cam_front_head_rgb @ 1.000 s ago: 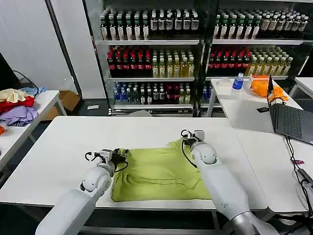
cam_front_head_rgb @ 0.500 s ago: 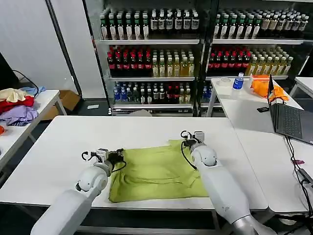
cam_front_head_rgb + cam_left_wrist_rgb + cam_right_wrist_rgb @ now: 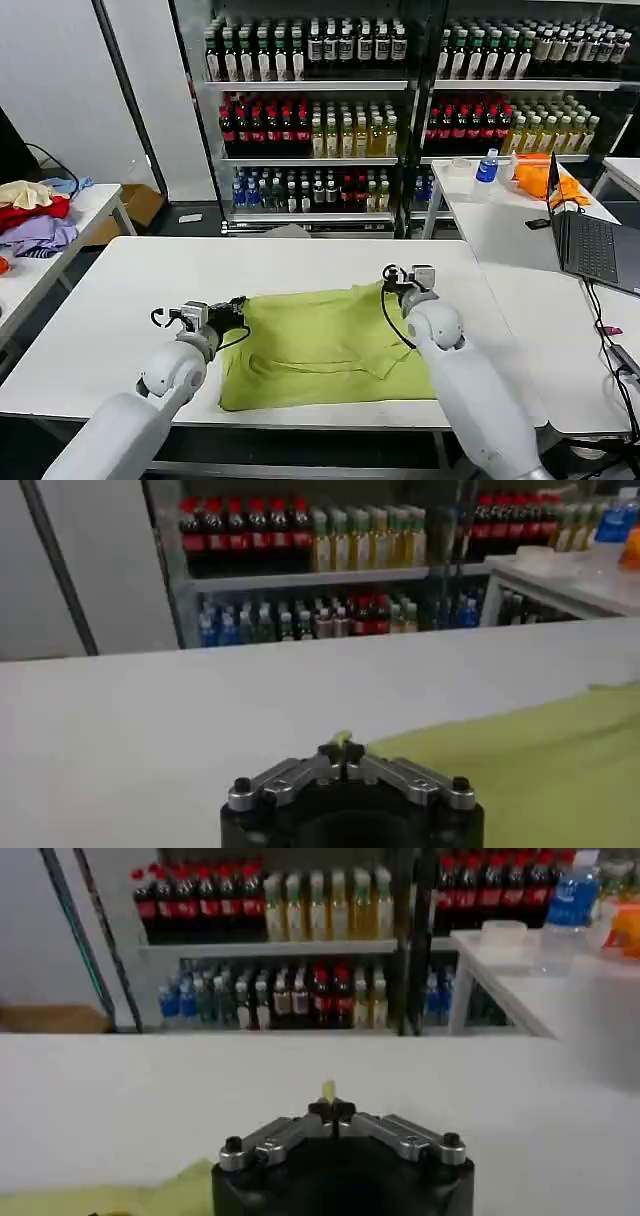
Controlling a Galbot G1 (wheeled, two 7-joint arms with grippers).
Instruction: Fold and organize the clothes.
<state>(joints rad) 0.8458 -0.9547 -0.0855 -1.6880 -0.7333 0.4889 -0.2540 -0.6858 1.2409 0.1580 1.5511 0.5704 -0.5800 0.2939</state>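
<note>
The clothes are one lime T-shirt (image 3: 320, 345) with its near part on the white table (image 3: 120, 290) and its far edge held up off it by both grippers, plain side up with a few creases. My left gripper (image 3: 232, 308) is shut on the shirt's far left corner, and a sliver of lime cloth (image 3: 342, 739) pokes out between its tips (image 3: 342, 750). At the far right corner my right gripper (image 3: 397, 283) is shut on the shirt, with a pinch of fabric (image 3: 328, 1091) standing above its closed tips (image 3: 331, 1110). More of the shirt (image 3: 530, 755) lies beside the left gripper.
A side table (image 3: 80, 215) at the left carries a pile of red, purple and cream garments (image 3: 35, 215). To the right another table holds a laptop (image 3: 590, 245), an orange cloth (image 3: 535, 172) and a blue bottle (image 3: 487, 165). Drink shelves (image 3: 310, 110) stand behind.
Both grippers have moved apart with the shirt's far corners, the left one leftward and the right one rightward, stretching the far edge flatter and wider.
</note>
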